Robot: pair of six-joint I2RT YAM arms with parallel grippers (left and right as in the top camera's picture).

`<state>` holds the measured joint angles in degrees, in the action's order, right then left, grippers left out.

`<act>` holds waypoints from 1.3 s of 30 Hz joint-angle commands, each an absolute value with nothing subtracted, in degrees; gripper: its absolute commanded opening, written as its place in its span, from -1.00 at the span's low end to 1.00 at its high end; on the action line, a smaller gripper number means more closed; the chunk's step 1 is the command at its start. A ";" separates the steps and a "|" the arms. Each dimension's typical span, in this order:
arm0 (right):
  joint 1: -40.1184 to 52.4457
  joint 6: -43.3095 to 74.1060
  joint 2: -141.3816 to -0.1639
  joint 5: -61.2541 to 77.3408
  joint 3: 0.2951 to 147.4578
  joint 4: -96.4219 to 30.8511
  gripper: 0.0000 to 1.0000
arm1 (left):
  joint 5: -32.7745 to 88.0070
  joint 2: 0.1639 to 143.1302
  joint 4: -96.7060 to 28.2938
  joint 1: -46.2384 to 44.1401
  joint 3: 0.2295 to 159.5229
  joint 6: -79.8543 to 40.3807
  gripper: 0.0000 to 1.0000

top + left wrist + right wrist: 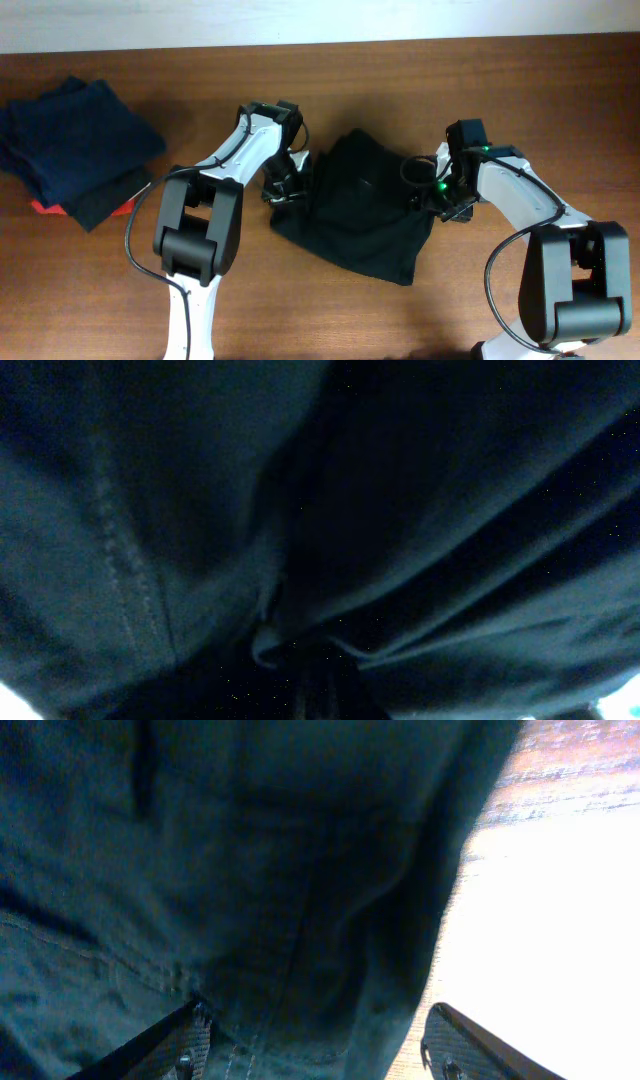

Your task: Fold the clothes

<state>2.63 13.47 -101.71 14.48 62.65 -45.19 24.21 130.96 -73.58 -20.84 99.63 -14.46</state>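
Observation:
The black shorts [360, 205] lie rumpled at the middle of the wooden table. My left gripper [283, 188] is at their left edge. Its wrist view is filled with dark cloth [200, 510] whose folds run together into a pinch at the bottom centre, and the fingers themselves are hidden in it. My right gripper [440, 198] is at the shorts' right edge. There it stands open [318, 1012], its two fingers wide apart with a seamed edge of the shorts [250, 870] lying between them, and bare table shows by the right finger.
A stack of folded navy-blue garments [75, 145] lies at the far left, with a flat red item [45, 208] peeking out under it. The table's back edge runs along the top of the overhead view. Brown tabletop [330, 310] lies in front of the shorts.

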 commanded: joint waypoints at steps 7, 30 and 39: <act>2.98 12.43 -101.65 12.21 62.24 -44.53 0.44 | 23.83 126.32 -70.72 -18.17 104.77 -15.35 -0.33; 2.02 13.15 -101.62 9.74 62.63 -46.06 0.08 | 22.22 126.63 -52.75 -24.80 99.29 -4.12 -0.33; -6.42 12.40 -100.44 8.62 66.98 -56.23 0.08 | 21.61 126.63 -51.29 -25.85 96.38 -4.19 -0.22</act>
